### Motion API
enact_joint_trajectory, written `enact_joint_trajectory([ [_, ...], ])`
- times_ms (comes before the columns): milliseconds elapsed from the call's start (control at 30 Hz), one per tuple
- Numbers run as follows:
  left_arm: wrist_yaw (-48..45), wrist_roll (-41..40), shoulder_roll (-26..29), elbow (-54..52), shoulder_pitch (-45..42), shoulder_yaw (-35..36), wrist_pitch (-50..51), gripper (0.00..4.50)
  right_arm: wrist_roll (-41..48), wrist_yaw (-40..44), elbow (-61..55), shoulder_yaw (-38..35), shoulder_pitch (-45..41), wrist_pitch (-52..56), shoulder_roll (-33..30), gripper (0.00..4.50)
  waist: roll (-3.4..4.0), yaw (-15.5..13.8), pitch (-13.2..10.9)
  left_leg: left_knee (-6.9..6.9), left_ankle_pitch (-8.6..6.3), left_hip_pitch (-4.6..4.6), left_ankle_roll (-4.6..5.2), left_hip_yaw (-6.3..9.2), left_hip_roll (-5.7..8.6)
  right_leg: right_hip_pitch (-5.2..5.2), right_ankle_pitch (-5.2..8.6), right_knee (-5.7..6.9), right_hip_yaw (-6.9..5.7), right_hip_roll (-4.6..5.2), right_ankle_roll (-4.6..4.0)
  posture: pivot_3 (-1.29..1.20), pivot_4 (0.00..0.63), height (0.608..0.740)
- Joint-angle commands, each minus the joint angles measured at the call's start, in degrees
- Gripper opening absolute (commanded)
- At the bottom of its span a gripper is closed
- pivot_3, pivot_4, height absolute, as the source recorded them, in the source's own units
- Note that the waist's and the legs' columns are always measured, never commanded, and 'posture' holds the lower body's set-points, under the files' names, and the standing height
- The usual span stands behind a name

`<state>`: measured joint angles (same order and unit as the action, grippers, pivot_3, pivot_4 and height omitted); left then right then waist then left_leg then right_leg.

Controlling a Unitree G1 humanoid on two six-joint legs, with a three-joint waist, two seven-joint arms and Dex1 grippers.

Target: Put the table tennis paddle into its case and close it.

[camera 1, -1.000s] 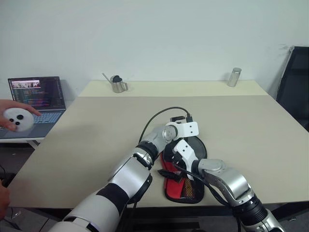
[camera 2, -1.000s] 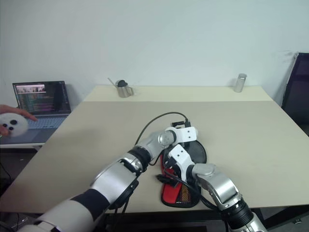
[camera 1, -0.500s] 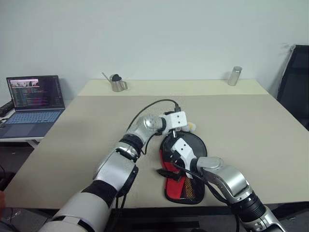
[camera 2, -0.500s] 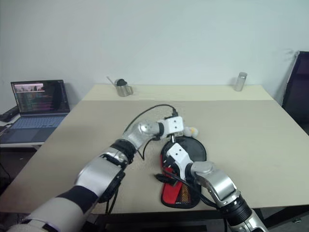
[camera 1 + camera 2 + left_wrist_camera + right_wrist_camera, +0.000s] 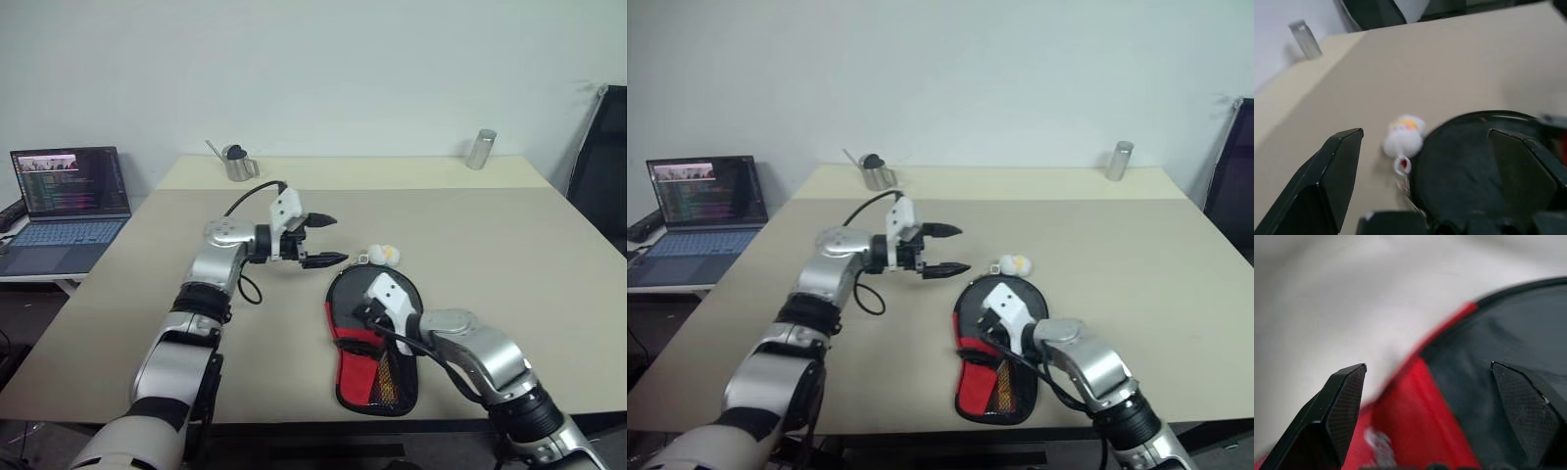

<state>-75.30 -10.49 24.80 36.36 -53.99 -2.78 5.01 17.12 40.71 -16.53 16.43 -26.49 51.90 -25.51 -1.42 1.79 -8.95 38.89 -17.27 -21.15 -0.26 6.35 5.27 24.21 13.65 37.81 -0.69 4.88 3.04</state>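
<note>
The case lies flat near the table's front edge, its round black end pointing away from me and its red panel and mesh pocket toward me. A small white pom-pom charm rests just beyond its round end. The table tennis paddle is hidden. My left gripper hovers open and empty above the table, left of the charm, pointing right. In the left wrist view the charm and the case's black end lie ahead of its fingers. My right gripper is open low over the case's left edge, holding nothing.
A laptop stands on a side desk at the left. A metal pitcher and a metal cylinder stand along the table's far edge. A black chair is at the right. The table is bare right of the case.
My left arm swung up and to the left, away from the case, and its wrist rolled. The right gripper shifted slightly right. A person's hand with a white round device left the far left.
</note>
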Motion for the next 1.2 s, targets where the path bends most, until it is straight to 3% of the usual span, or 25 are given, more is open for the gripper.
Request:
enact_joint_trajectory([
  [33,-1.07,-4.39,0.48,-10.94,2.63,-0.03,8.4,4.47,3.69,3.74,-8.03,-4.98,-3.18,1.39,-5.02,4.5,0.06,-0.08,-0.06,0.0,0.0,-0.03,0.0,0.01,0.0,0.0,0.0,-0.04,-0.01,0.0,0.0,0.0,0.15,0.74],
  [267,5.21,-2.52,-1.82,-17.92,8.42,-4.56,15.57,4.47,6.85,14.09,-9.23,-10.79,-9.2,-2.61,-20.01,4.5,0.11,-0.36,-0.17,-0.02,-0.08,-0.05,0.14,0.01,0.03,-0.09,0.01,-0.18,-0.05,0.04,0.02,0.0,0.15,0.74],
  [433,13.37,2.71,-6.82,-13.43,9.22,-8.54,13.3,4.47,-4.86,15.71,10.91,-3.44,-21.22,-15.67,-21.77,4.5,0.1,-0.13,-0.22,-0.02,-0.1,0.1,0.18,-0.19,0.01,-0.14,0.01,-0.13,0.01,0.06,0.03,0.0,0.15,0.74],
  [533,16.11,5.23,-9.48,-11.89,10.03,-11.03,10.5,4.47,-11.02,17.24,25.07,1.27,-27.87,-24.19,-18.88,4.5,0.09,-0.03,-0.23,-0.06,-0.04,0.14,0.08,-0.23,-0.02,-0.14,0.01,-0.11,0.05,0.06,0.02,0.0,0.15,0.74],
  [667,18.12,8.77,-11.41,-10.92,11.39,-15.05,9.33,4.47,-19.04,15.57,50.16,5.94,-37.45,-37.15,-10.25,4.5,0.11,0.16,-0.25,-0.12,-0.03,0.13,0.05,-0.42,-0.03,-0.02,0.0,-0.1,0.12,0.07,-0.01,0.0,0.15,0.74],
  [867,22.84,10.08,-13.46,-10.82,12.75,-15.3,11.04,4.47,-27.25,10.84,73.43,8.4,-43.88,-50.87,-2.56,4.5,0.14,-0.18,-0.26,-0.1,-0.02,-0.06,0.04,-0.24,0.02,0.1,-0.01,-0.18,0.14,0.13,-0.02,0.0,0.15,0.74],
  [1200,25.28,9.79,-13.0,-18.65,17.57,-15.77,15.34,4.47,-36.78,3.83,87.45,10.21,-46.58,-59.72,3.42,4.5,0.22,0.04,-0.25,-0.09,-0.02,-0.01,0.02,-0.22,0.05,0.07,-0.01,-0.13,0.16,0.14,-0.02,0.0,0.15,0.74],
])
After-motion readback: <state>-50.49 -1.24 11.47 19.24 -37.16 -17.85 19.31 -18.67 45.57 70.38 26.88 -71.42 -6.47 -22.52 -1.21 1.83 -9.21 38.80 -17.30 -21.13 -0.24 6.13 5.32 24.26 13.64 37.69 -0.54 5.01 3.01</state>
